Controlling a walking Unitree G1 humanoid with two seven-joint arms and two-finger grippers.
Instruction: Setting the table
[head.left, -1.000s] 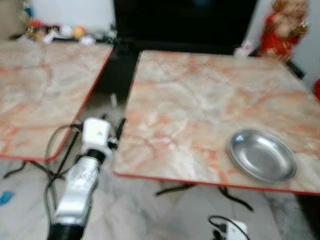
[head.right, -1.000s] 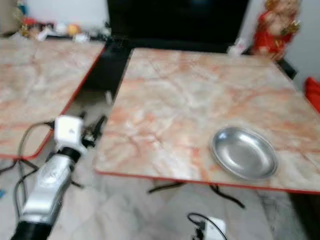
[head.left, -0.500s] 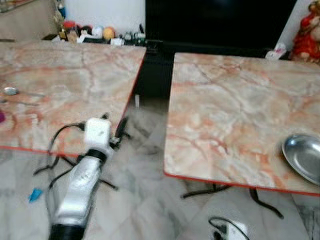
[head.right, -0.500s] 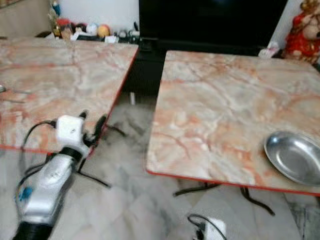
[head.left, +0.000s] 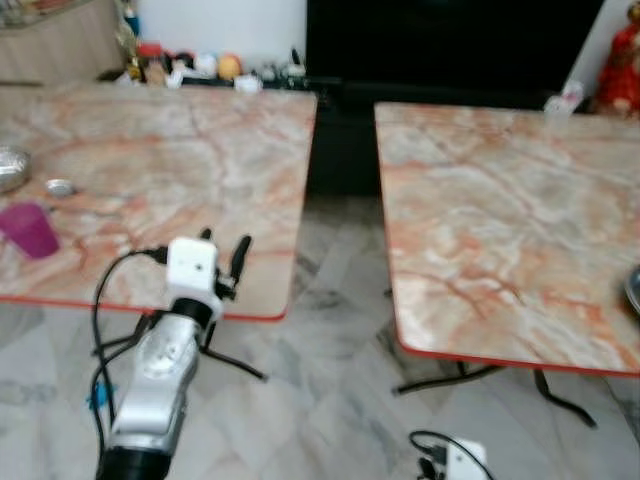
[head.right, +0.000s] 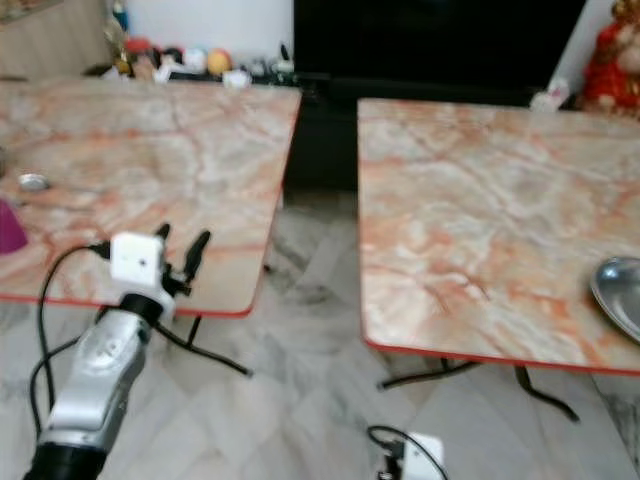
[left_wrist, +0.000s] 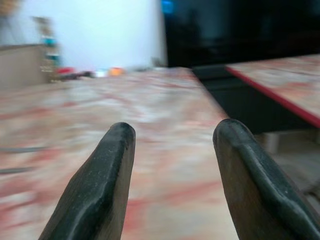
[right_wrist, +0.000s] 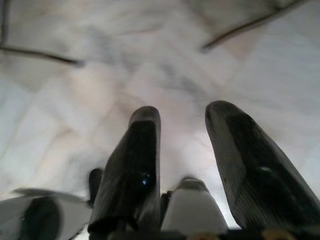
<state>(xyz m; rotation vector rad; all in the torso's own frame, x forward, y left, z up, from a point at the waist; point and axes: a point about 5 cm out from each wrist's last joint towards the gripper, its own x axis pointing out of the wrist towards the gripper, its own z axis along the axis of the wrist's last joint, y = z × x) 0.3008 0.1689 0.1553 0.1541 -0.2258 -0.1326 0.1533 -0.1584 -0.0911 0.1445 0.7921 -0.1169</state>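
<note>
Left end effector (head.left: 223, 243): raised at the near edge of the left surface (head.left: 180, 160), fingers spread with a clear gap, nothing between them. The left wrist view looks level across that marbled top, so the tips sit well above it.

Right end effector (right_wrist: 187, 150): hangs idle, pointing down at the marble floor (head.left: 330, 400); fingers apart, holding nothing.

Left surface, contents: a purple cup (head.left: 30, 229) upright near the front left part; a metal spoon (head.left: 60, 187) just behind it; the rim of a larger metal bowl (head.left: 8, 168) at the far left edge of the head view. All stand well apart from the left end effector.

Right surface (head.left: 500, 220): separated from the left one by an open aisle of floor. A metal plate (head.right: 622, 296) lies at its near right corner, cut off by the frame edge.

Background: dark cabinet between and behind the surfaces, small ornaments along the back wall, a red figurine (head.right: 612, 60) at far right.

Stage, as judged: in transit toward the tableware on the left surface; nothing gripped yet.

Risks, as judged:
- The raised arm stands close to the red-trimmed edge; lowering the arm could knock the fingers against it.
- The cup looks light; a sideways approach could tip it.
- The head views are blurred, so reach could be misjudged.
- Thin table legs cross the floor and could catch a foot.
</note>
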